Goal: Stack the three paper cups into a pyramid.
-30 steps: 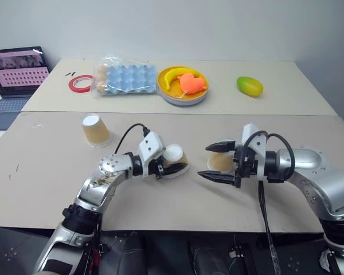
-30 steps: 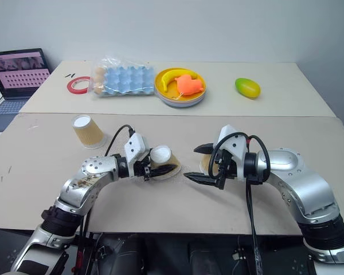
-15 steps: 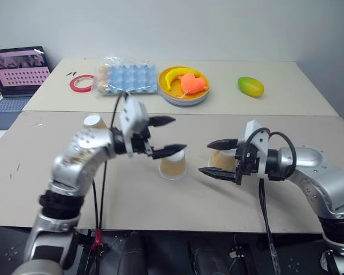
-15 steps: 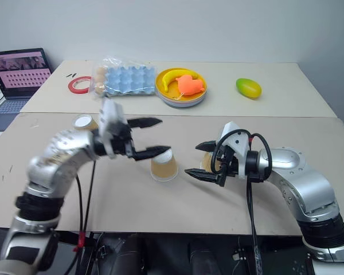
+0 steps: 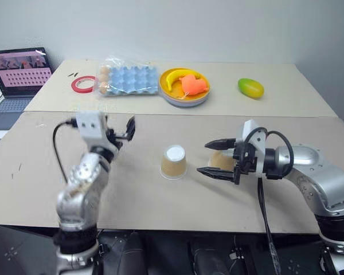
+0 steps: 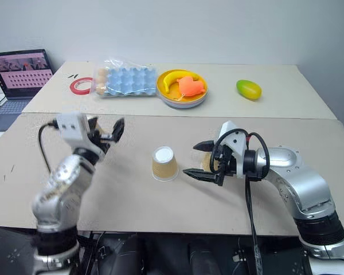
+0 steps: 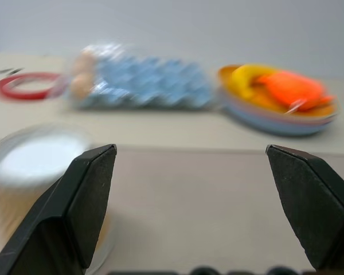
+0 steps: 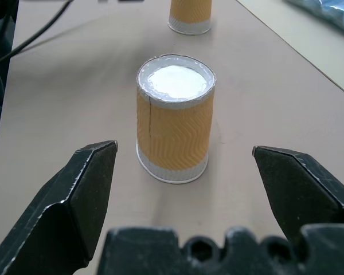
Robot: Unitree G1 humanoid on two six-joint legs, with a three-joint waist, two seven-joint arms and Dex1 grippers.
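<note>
One paper cup stands upside down mid-table, white base up, free of both grippers; the right wrist view has it just ahead of the fingertips. My right gripper hangs open to its right, pointing at it. A second cup peeks out behind that gripper's fingers, mostly hidden. The third cup stands upside down close beside one finger of my open left gripper, which points forward at the left. That cup is also far off in the right wrist view.
On the far table lie a bagged blue egg tray, a yellow plate with a banana and an orange toy, a mango and a red tape ring. A laptop sits at the far left.
My left gripper let go of the middle cup, which now stands upside down. The left arm swung out to the left and turned to point forward. My right arm kept still.
</note>
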